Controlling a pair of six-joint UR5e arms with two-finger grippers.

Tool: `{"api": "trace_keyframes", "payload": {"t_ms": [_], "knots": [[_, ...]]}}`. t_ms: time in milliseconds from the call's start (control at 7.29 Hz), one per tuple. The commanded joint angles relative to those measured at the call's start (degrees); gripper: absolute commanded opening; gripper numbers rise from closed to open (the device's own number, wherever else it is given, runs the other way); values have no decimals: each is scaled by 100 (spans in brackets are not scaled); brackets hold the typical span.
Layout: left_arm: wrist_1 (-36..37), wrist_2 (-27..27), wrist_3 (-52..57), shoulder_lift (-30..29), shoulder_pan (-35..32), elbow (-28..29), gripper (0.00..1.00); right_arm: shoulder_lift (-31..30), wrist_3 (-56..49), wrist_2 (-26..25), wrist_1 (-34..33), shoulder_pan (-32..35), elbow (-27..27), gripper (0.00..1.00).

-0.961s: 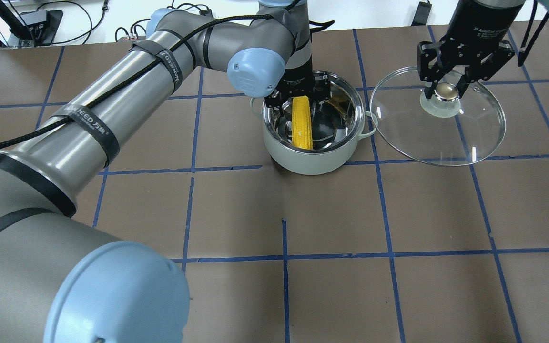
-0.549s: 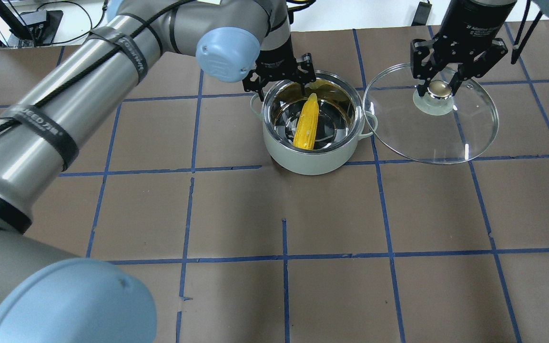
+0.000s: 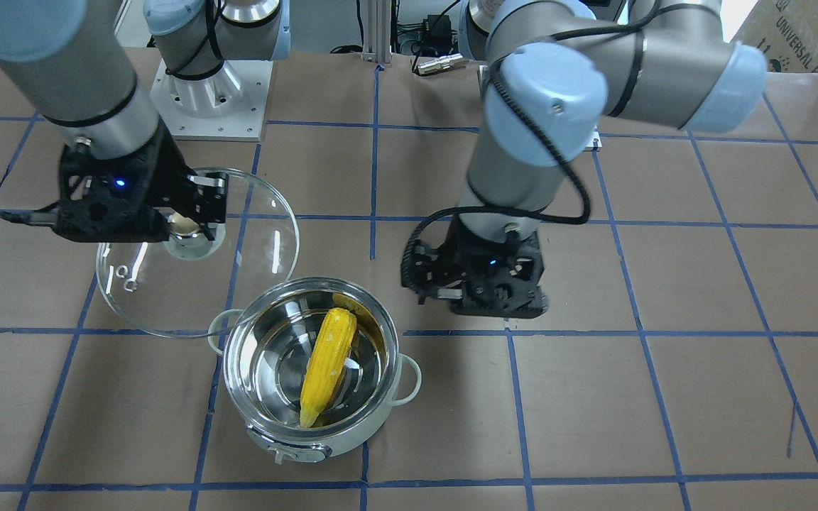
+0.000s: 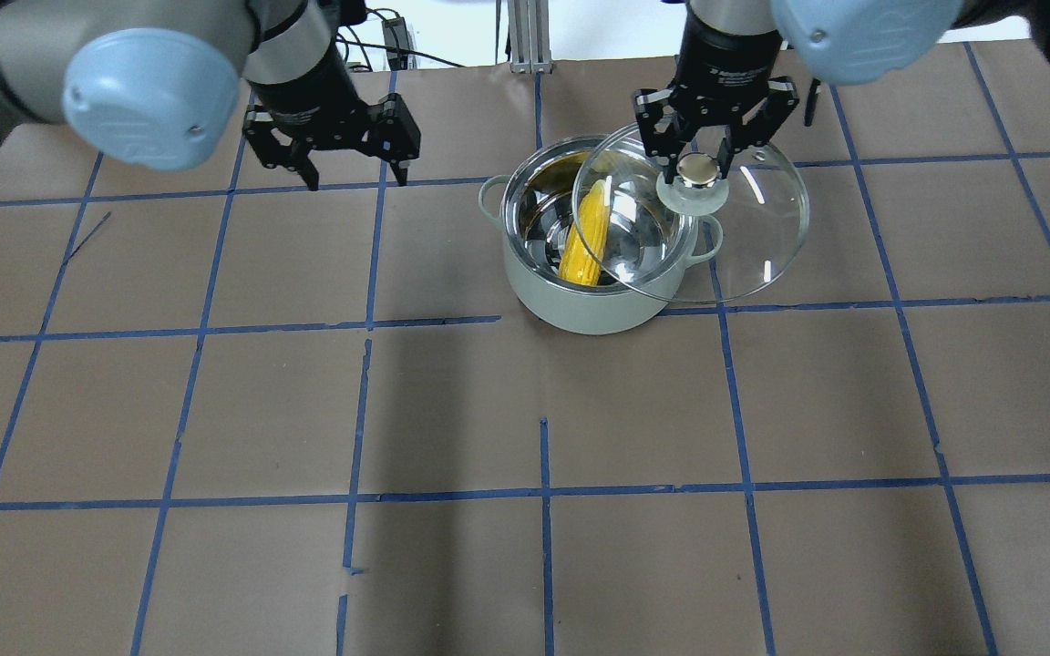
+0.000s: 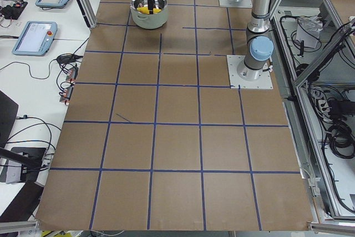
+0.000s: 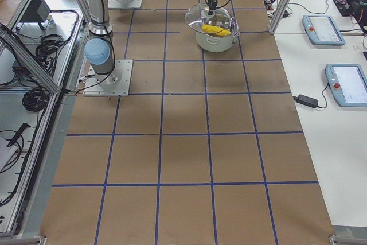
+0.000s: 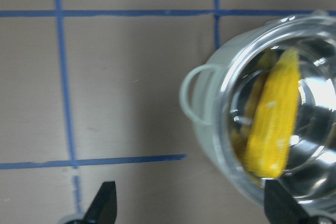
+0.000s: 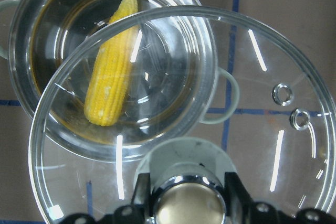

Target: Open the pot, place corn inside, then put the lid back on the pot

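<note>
The pot stands at the table's far middle with no lid on it, its control knob facing away from the robot. The corn lies slanted inside it, also seen in the front view and both wrist views. My right gripper is shut on the centre knob of the glass lid and holds it in the air, tilted, overlapping the pot's right half. My left gripper is open and empty, well to the left of the pot, above the table.
The table is brown paper with a blue tape grid. Both arm bases stand at the robot's side. Teach pendants lie on side benches beyond the table's edge.
My left gripper has let go of the corn, which now rests in the pot, and has pulled away to the left. My right gripper has carried the lid left, partly over the pot.
</note>
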Motion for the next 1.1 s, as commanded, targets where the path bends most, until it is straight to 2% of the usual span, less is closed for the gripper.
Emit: {"api": "trace_keyframes", "payload": {"t_ms": [0,137,275,961], "knots": [[-782,211,586,985,521,-302,100,781,128,32,-111,331,-560,25],[-813,152,528,944,488,-93,100,958,129,23,-172,358,-658,25],[-1144,212,554,926,409,92,98,1004,137,32,-199,402,-659,24],[-1191,239,606,988,461,33,100,1180,102,23,-507,402,-668,24]]}}
